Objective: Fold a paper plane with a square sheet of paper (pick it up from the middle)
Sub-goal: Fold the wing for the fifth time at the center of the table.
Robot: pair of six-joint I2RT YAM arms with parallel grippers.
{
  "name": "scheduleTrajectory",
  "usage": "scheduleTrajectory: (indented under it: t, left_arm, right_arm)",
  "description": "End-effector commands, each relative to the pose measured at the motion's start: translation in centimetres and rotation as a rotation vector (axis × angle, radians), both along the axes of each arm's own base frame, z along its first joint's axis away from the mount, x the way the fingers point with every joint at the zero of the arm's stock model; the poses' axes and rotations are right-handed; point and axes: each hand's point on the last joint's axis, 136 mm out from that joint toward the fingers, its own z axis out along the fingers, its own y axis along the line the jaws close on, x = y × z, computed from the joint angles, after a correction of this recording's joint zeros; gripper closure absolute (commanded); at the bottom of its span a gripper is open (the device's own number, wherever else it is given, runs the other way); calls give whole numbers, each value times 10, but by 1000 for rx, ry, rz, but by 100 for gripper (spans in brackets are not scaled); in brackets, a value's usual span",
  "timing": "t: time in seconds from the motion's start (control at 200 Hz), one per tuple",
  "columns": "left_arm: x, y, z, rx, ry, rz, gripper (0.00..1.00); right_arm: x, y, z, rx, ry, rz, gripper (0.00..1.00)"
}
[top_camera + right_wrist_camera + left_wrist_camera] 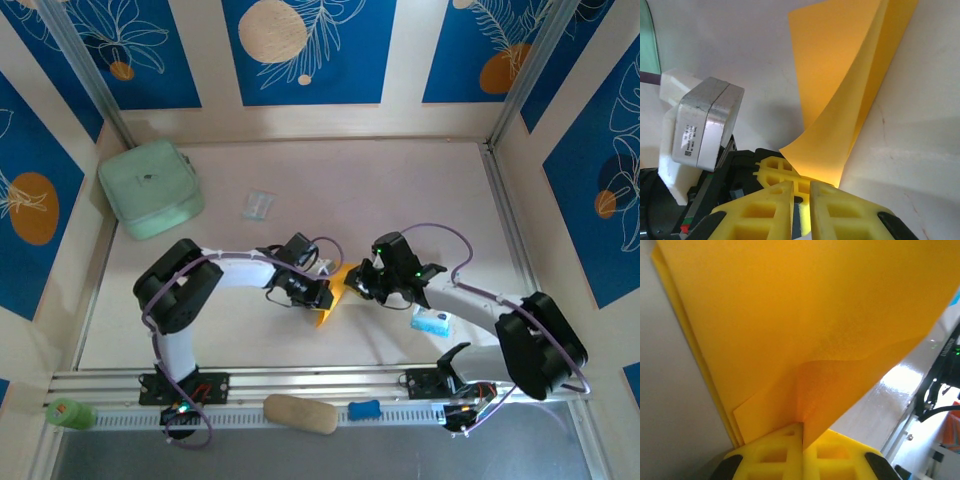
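The square sheet of paper is orange-yellow, folded into layers, and stands on edge between the two grippers at the table's middle. My left gripper is shut on it. In the left wrist view the paper rises from the pinched seam between the yellow fingers of the left gripper. My right gripper faces it from the right. In the right wrist view the right gripper shows a narrow gap with no paper in it. The paper's curled lower edge lies just beyond its tips.
A mint-green pouch sits at the back left, with a small clear wrapper right of it. A blue-and-white packet lies beside the right arm. A tan oval lump and a blue piece rest on the front rail.
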Motion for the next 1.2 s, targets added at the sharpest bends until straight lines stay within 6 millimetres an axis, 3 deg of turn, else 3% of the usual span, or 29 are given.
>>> scheduleTrajectory:
  t: [0.0, 0.28, 0.695, 1.195]
  left_arm:
    - [2, -4, 4, -81, 64, 38, 100]
    - [12, -1, 11, -163, 49, 92, 100]
    - [20, 6, 10, -280, 120, 182, 100]
    - [18, 19, -4, -245, 174, 254, 100]
  right_arm:
    - [1, 9, 0, 33, -16, 40, 85]
    - [16, 9, -6, 0, -76, 10, 87]
    - [33, 43, 2, 143, -83, 136, 87]
    - [49, 41, -18, 140, -45, 126, 87]
